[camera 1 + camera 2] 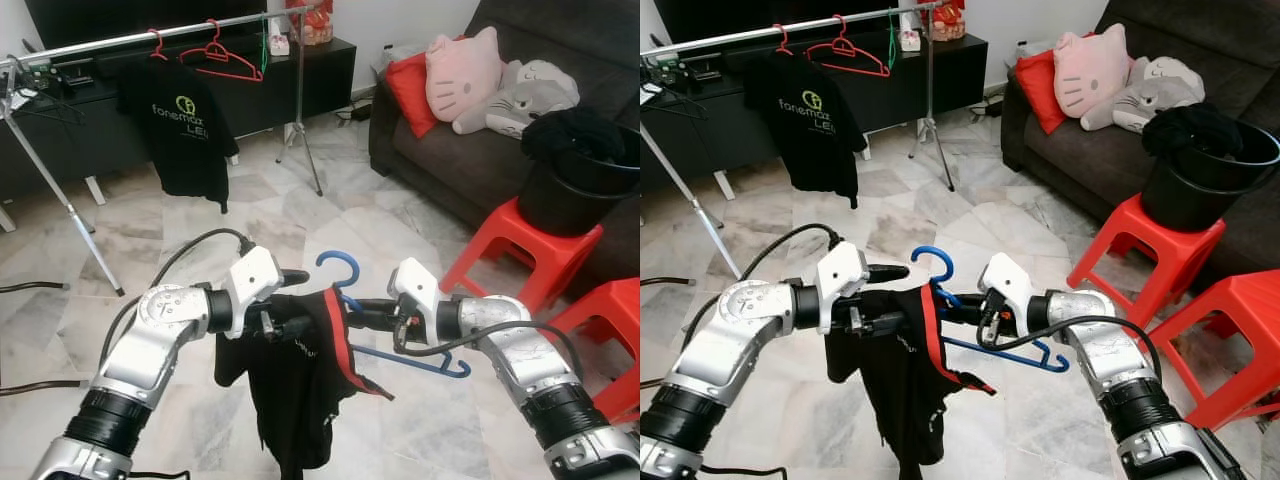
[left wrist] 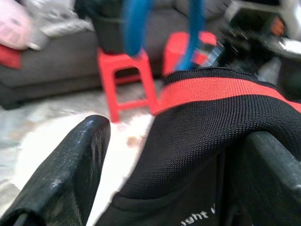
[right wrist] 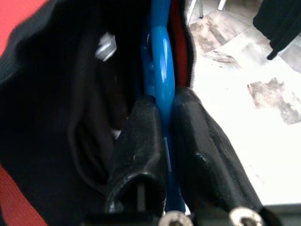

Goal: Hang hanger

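The blue hanger (image 1: 345, 275) is held in mid-air over the floor (image 1: 330, 215), between the two arms, with a black shirt (image 1: 300, 385) with red trim draped over it and hanging down. The right gripper (image 3: 162, 110) has its jaws pressed tight on the hanger's blue bar, as the right wrist view shows close up; the head views show the hook rising above the shirt and the far arm of the hanger sticking out below the right wrist. The left gripper (image 1: 290, 300) is at the shirt's collar: in the left wrist view one finger (image 2: 70, 174) stands bare and apart from the cloth, and the other lies under the collar, so the jaws are parted. Well beyond, a rack (image 1: 150, 38) carries a black t-shirt (image 1: 185, 125) and a red hanger (image 1: 222, 60). To the right stand a sofa (image 1: 450, 150) with cushions and red stools (image 1: 520, 250), one bearing a black bucket (image 1: 570, 195).
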Tool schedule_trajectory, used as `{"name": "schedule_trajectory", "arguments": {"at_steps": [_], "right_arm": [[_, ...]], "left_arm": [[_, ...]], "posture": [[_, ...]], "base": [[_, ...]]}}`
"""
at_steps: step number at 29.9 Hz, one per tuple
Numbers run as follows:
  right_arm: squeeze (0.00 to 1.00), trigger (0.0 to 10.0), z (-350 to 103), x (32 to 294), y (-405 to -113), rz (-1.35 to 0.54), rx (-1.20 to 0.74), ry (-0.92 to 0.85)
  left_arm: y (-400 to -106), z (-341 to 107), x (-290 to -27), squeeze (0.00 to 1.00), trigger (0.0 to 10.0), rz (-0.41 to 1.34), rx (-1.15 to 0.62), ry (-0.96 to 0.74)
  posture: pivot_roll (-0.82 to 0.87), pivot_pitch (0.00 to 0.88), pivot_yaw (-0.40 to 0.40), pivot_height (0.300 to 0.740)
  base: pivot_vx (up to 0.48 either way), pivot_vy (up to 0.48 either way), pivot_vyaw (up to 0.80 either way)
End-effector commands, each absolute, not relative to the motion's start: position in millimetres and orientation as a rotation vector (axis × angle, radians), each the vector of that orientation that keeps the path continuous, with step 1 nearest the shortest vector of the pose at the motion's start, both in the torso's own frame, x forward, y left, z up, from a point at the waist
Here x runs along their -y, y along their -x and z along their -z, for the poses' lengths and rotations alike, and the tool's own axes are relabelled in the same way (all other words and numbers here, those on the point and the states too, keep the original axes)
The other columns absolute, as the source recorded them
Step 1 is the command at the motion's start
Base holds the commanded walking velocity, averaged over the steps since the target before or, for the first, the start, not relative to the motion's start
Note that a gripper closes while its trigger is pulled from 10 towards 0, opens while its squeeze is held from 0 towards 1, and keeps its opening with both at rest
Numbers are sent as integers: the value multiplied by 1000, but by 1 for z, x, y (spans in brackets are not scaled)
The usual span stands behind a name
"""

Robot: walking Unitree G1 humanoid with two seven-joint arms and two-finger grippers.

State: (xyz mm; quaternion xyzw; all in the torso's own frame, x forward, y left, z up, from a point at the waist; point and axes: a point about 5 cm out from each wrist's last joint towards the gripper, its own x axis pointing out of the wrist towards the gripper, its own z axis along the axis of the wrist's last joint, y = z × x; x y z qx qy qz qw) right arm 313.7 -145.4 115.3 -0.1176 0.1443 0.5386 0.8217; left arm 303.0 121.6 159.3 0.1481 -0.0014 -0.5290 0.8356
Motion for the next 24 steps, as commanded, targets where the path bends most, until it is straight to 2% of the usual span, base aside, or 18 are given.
{"name": "schedule_trajectory", "arguments": {"at_steps": [1,6,23,24], "right_arm": [[0,0,-124,147,-319,-1116,-258,250],[0,0,-125,148,-321,-1096,-248,251],[0,0,-128,157,-330,-979,-218,257],[0,0,-129,157,-330,-979,-217,257]], "left_arm": [[-306,-168,-124,0,10000,1074,67,-281],[-311,-170,-127,0,10000,966,118,-231],[-319,-179,-131,0,10000,816,220,-115],[-320,-180,-131,0,4157,801,227,-107]], "posture": [[-25,0,-58,740],[-23,0,-59,740],[-17,0,-59,740],[-17,0,-59,740]], "base": [[0,0,0],[0,0,0],[0,0,0],[0,0,0]]}}
